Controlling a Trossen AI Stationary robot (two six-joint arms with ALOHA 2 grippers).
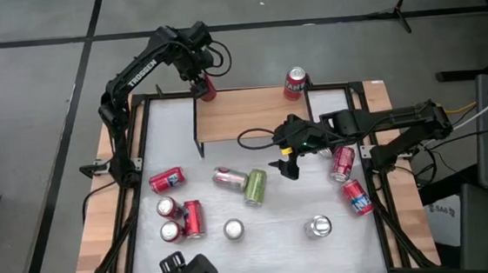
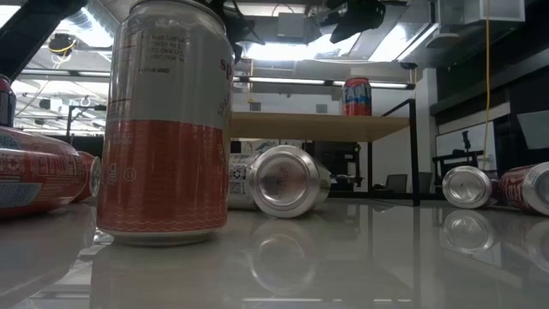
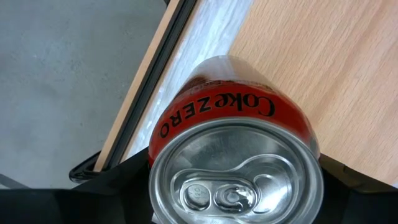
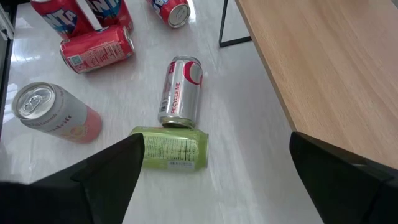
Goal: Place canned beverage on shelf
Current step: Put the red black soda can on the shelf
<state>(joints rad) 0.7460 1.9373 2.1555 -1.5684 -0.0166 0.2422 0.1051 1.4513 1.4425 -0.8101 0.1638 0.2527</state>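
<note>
- Red aluminium can with black band and silver lid [image 3: 233, 168], seen in the left wrist view: "Coke ZERO" in black lettering, shown upside down.
- Silver-and-red can lying on its side on the white table [image 4: 181, 91], right wrist view: "RECYCLE ME" along its side.
- Dark left robot arm [image 1: 139, 72], high view: white lettering "TROSSEN" on the link.
- Green can lying on its side [image 4: 174, 149]: printed panel, too small to read.
- Tall silver-and-salmon can [image 2: 165, 120], low view: fine print, illegible.
</note>
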